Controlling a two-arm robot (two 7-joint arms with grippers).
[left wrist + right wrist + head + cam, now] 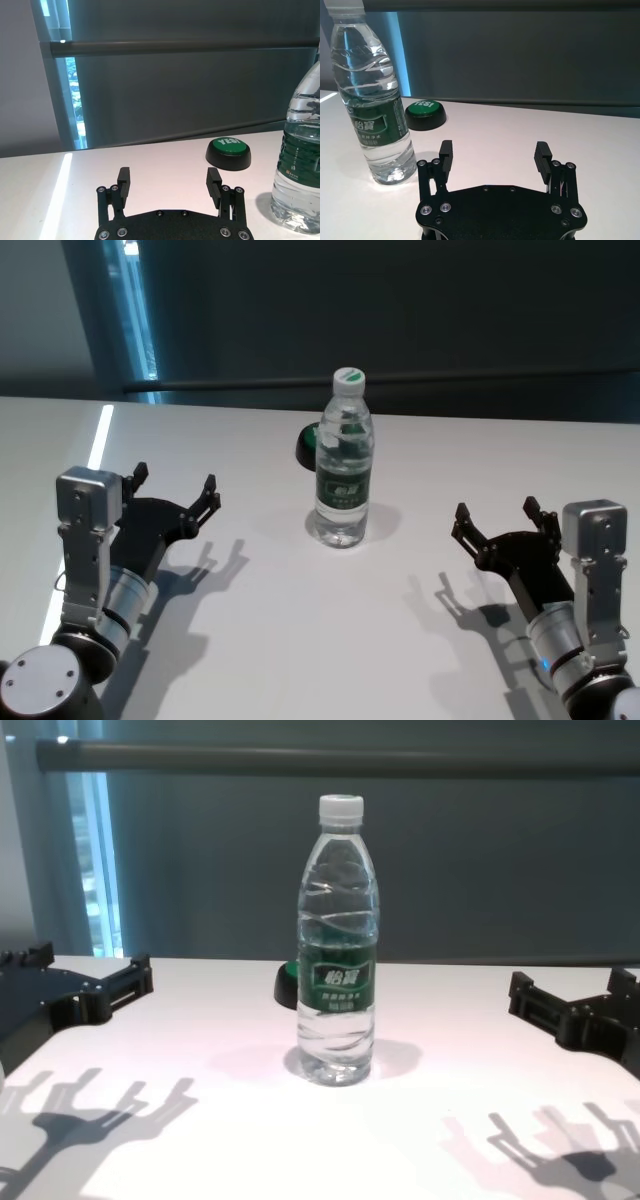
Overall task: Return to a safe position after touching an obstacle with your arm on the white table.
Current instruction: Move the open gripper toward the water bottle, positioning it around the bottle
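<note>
The obstacle (344, 462), a tall clear water bottle with a white cap and dark green label, stands upright in the middle of the white table (300, 640). It also shows as the obstacle (337, 975), the obstacle (301, 150) and the obstacle (372, 105). My left gripper (175, 485) hovers open over the table to the bottle's left, apart from it, also seen as the left gripper (170, 181). My right gripper (497, 517) is open to the bottle's right, also apart, shown as the right gripper (494, 152). Neither holds anything.
A low black round button with a green top (228, 152) sits on the table just behind the bottle, also visible as the button (425, 114). A dark wall with a horizontal rail (330, 760) runs behind the table's far edge.
</note>
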